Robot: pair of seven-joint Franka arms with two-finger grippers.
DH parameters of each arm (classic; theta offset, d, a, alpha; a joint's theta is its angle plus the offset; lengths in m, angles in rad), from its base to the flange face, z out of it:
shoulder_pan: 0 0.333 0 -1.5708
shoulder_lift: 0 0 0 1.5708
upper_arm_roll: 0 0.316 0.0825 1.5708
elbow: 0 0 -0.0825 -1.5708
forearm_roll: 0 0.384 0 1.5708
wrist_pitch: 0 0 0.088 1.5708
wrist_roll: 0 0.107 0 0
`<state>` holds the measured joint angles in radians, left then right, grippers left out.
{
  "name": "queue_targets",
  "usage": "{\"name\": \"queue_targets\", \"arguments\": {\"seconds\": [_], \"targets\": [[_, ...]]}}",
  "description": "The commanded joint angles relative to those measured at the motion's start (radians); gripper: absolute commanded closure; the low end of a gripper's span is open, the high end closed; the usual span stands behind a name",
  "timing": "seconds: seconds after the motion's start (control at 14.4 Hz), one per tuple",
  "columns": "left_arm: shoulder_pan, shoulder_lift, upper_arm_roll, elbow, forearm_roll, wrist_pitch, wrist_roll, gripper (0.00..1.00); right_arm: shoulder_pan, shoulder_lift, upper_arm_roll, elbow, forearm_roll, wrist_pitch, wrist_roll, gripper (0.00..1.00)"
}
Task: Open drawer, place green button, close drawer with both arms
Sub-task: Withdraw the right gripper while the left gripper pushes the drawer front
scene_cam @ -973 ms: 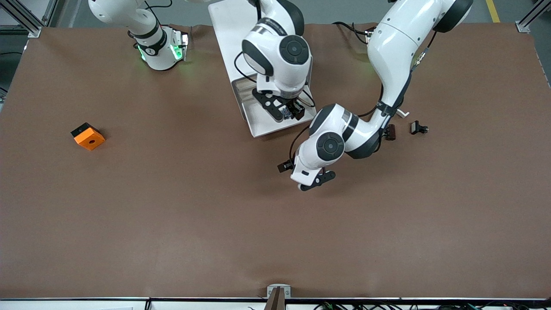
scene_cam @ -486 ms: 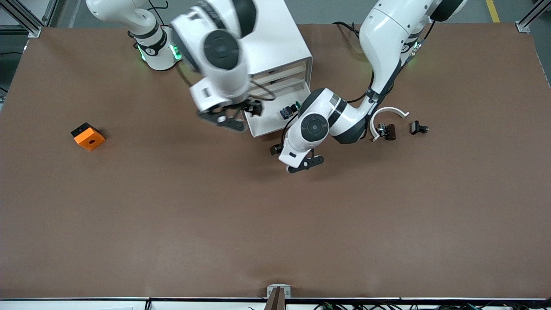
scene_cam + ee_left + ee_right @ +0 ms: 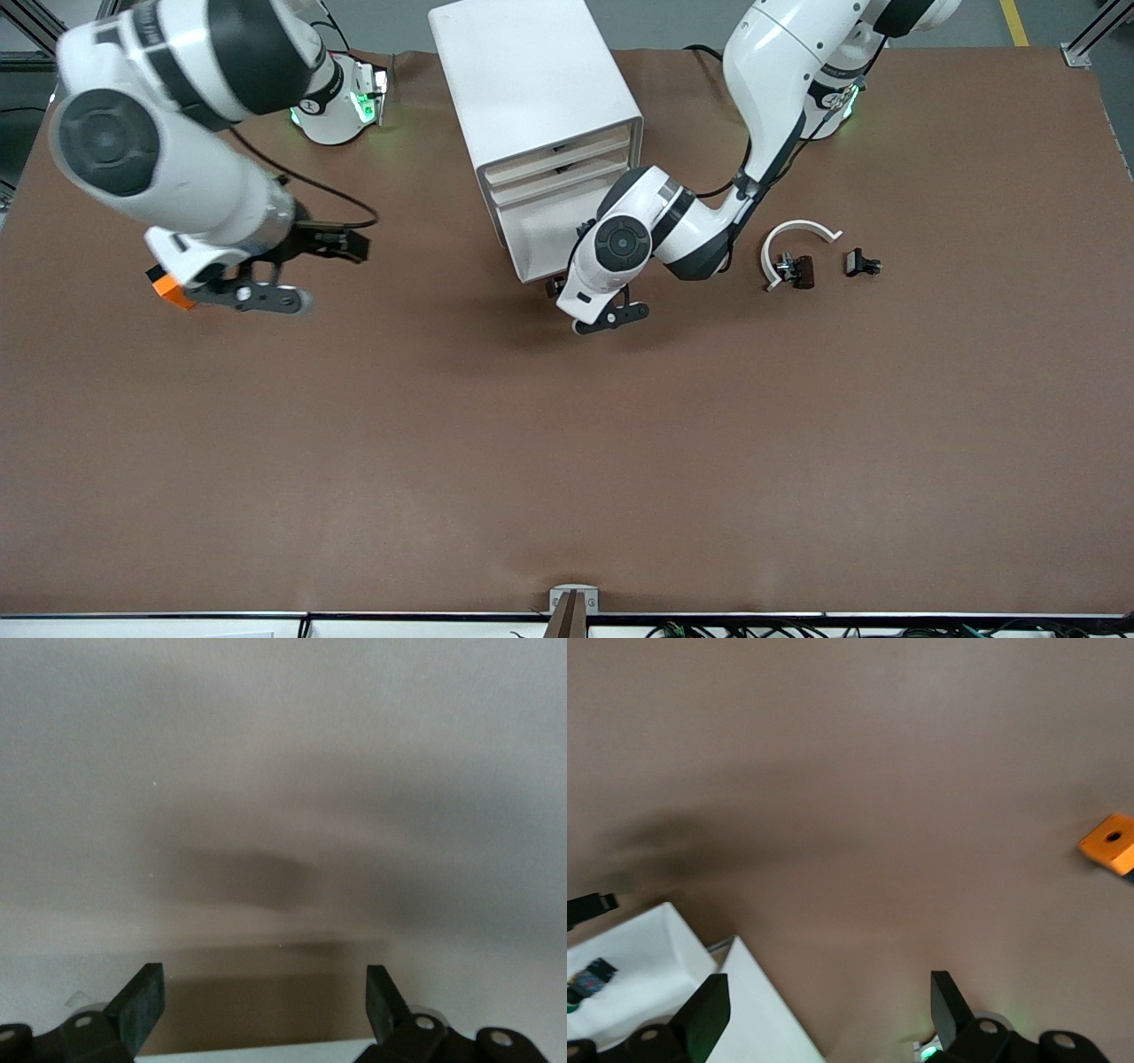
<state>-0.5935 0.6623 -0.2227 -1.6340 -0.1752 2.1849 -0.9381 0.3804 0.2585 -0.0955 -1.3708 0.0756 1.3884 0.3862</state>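
Front view: left black two-finger gripper (image 3: 599,312), jaws open & empty, at 6 o'clock of boxy white cabinet's (image 3: 532,80) pulled-out bottom drawer (image 3: 540,239). Right black two-finger gripper (image 3: 292,270), jaws open & empty, over brown table (image 3: 567,461) by orange block w/ hole (image 3: 165,290). Tiny green-capped button (image 3: 589,977) lies in drawer tray.

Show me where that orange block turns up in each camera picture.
Front view: the orange block lies toward the right arm's end of the table, mostly covered.
Left wrist view: not in it.
Right wrist view: it sits at the picture's edge, on bare table.
Shared landmark: the open white drawer, in the front and right wrist views.
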Motion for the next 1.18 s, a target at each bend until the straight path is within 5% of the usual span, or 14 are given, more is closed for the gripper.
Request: {"name": "queue_targets", "arguments": {"seconds": [0.0,0.49,1.11], "targets": [[-0.017,-0.047,0.000,-0.055,0.019,0.012,-0.014,0.00,-0.110,-0.015,0.020,-0.007,-0.029,-0.028,-0.174,0.00],[-0.046,-0.049,-0.013,-0.066,0.017,0.004,-0.040,0.00,-0.331,-0.025,0.020,0.009,-0.118,-0.051,-0.506,0.00],[-0.046,-0.041,-0.078,-0.067,0.007,-0.022,-0.109,0.00,-0.397,-0.022,0.022,0.010,-0.126,-0.048,-0.498,0.00]]}}
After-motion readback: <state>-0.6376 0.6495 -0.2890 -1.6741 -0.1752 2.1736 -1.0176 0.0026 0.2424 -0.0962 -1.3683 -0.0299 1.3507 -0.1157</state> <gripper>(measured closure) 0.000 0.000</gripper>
